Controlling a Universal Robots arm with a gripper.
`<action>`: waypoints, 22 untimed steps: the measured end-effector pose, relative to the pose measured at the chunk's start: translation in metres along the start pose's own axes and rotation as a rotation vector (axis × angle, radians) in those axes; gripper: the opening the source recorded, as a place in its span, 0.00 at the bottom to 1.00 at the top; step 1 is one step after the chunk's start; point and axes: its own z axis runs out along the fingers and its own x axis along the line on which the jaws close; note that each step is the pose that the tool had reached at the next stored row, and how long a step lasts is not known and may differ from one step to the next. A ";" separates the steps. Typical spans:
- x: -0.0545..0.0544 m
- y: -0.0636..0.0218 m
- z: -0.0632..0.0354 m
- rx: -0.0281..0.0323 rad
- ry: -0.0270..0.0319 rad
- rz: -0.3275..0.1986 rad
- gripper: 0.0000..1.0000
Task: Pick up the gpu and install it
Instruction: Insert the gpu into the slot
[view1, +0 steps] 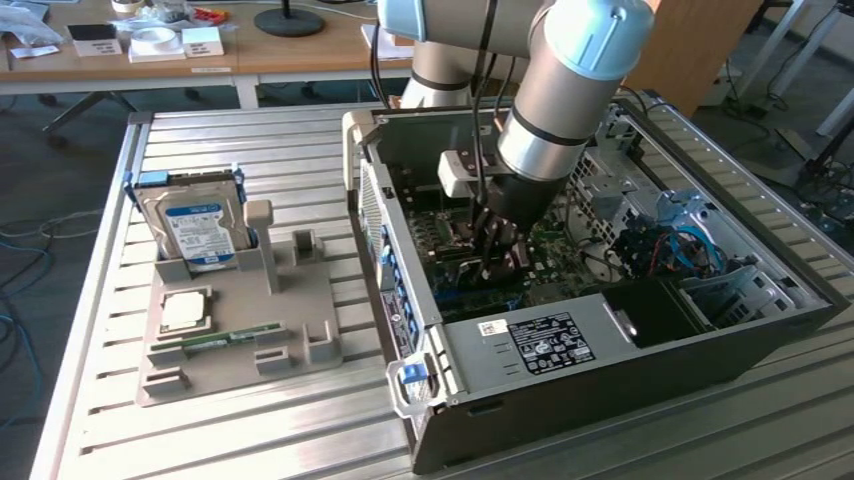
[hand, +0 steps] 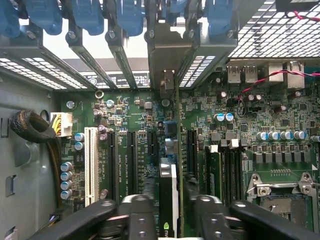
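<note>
The gpu (hand: 169, 186) stands on edge in a motherboard slot inside the open PC case (view1: 641, 375). Its thin dark top edge runs toward the silver end bracket (hand: 167, 60) at the case's rear wall. My gripper (hand: 170, 212) straddles the card from above, with one black finger (hand: 136, 215) on each side. A narrow gap shows between each finger and the card, so the jaws stand open around it. In the exterior view the arm reaches down into the case, with the gripper (view1: 491, 258) low over the motherboard.
On the exterior view's left a grey holder tray (view1: 307, 290) carries a blue-and-white hard drive (view1: 198, 225), a CPU (view1: 184, 310) and a green memory stick (view1: 234, 335). Beside the card are a white slot (hand: 91, 165), black slots, a braided cable (hand: 30, 127) and the CPU socket (hand: 282, 192).
</note>
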 end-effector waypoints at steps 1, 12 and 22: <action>0.000 0.0000 -0.0001 0.0000 0.0001 0.000 0.33; 0.000 0.0017 0.0002 0.0220 -0.0008 -0.001 0.58; 0.000 0.0044 0.0000 0.0856 -0.0035 -0.009 0.58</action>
